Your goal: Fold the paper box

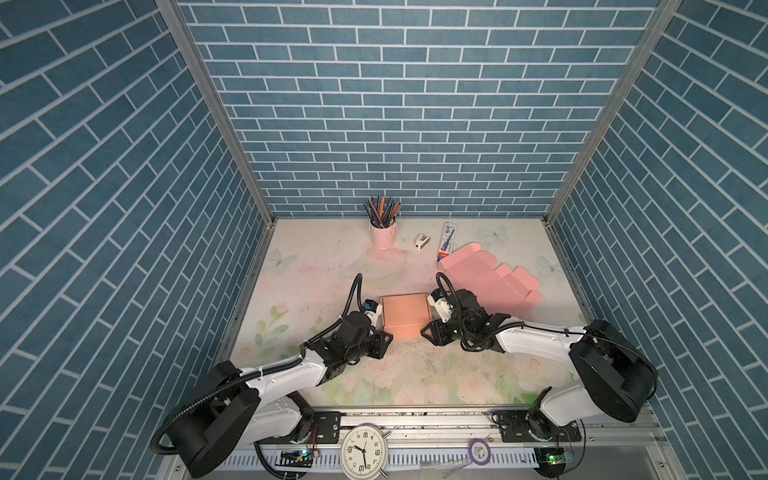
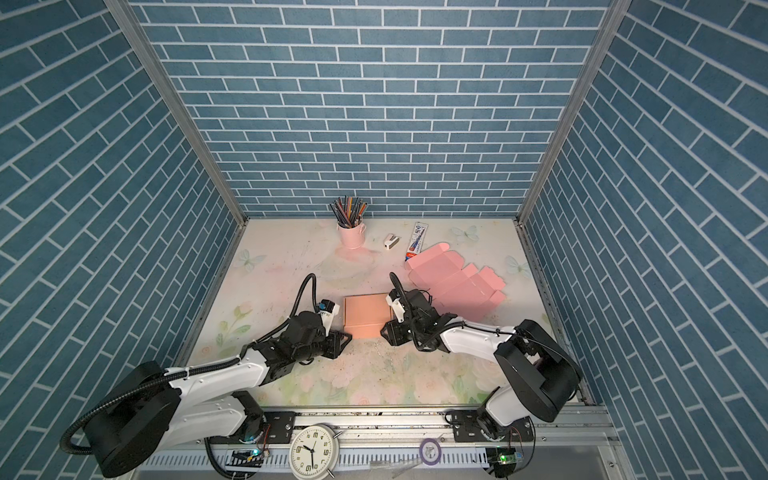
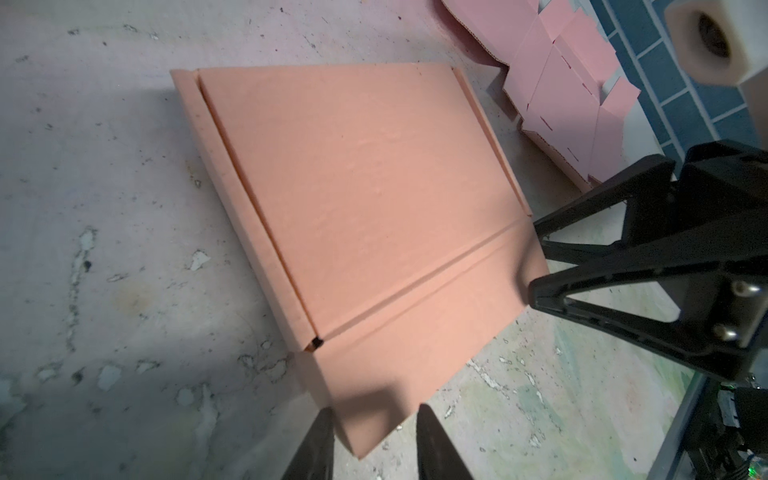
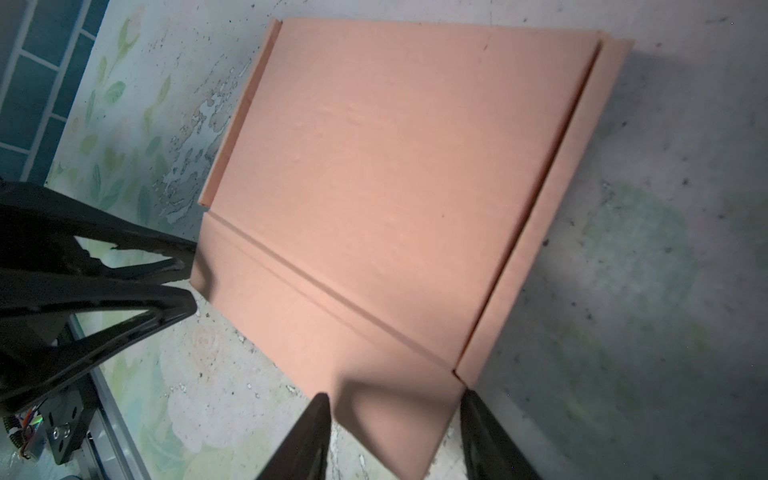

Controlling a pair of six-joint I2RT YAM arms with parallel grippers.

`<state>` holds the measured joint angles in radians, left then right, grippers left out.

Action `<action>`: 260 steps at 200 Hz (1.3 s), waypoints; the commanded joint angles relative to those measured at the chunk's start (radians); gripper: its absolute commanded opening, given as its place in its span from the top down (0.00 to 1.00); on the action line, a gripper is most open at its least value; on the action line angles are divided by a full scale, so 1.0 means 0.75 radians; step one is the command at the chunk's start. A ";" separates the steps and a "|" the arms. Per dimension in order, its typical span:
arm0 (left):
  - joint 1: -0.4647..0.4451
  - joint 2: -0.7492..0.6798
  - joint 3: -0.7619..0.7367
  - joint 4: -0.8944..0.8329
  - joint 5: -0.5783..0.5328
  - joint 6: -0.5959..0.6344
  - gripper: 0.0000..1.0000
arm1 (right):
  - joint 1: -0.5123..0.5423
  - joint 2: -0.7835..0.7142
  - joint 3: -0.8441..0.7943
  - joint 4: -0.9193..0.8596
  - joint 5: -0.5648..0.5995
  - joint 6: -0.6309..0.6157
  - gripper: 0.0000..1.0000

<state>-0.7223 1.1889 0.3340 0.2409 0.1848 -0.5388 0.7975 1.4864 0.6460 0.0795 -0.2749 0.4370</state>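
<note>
Top view: paper box [image 1: 405, 311] sits centre of the table [image 1: 316, 266]. The body looks folded with the lid down. The front flap [image 1: 405, 332] lies flat and untucked, likely the last step.

Left wrist: left gripper [image 3: 374, 411] fingers are narrowly apart astride a flap corner, clamping nothing.

Right wrist: right gripper [image 4: 395, 395] fingers are wider, astride the other corner. Salmon card, crisp creases.

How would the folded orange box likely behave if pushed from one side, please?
The box looks like thin cardboard, so probably light. Lying low and flat, it should slide, not tip. Its creased front flap may hinge.

Bare tabletop [image 1: 324, 266] behind the folded box [image 1: 405, 311], up to the pencil cup [image 1: 382, 237]; flat pink sheets [image 1: 490, 282] near its right.
</note>
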 commanded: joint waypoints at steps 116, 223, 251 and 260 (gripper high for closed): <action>0.021 0.138 0.029 0.158 -0.024 0.028 0.68 | -0.002 0.053 0.036 0.031 0.001 -0.035 0.49; 0.043 0.125 0.001 0.181 -0.044 0.049 0.69 | -0.024 0.071 0.075 0.008 0.037 -0.070 0.48; 0.053 0.146 0.005 0.204 -0.044 0.057 0.69 | -0.028 0.096 0.089 0.011 0.031 -0.079 0.48; 0.058 0.158 0.006 0.210 -0.042 0.060 0.69 | -0.028 0.098 0.092 0.011 0.030 -0.078 0.48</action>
<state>-0.6899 1.2896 0.3374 0.3584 0.1581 -0.5110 0.7792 1.5398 0.6811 0.0830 -0.2546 0.4099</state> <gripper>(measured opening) 0.313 0.522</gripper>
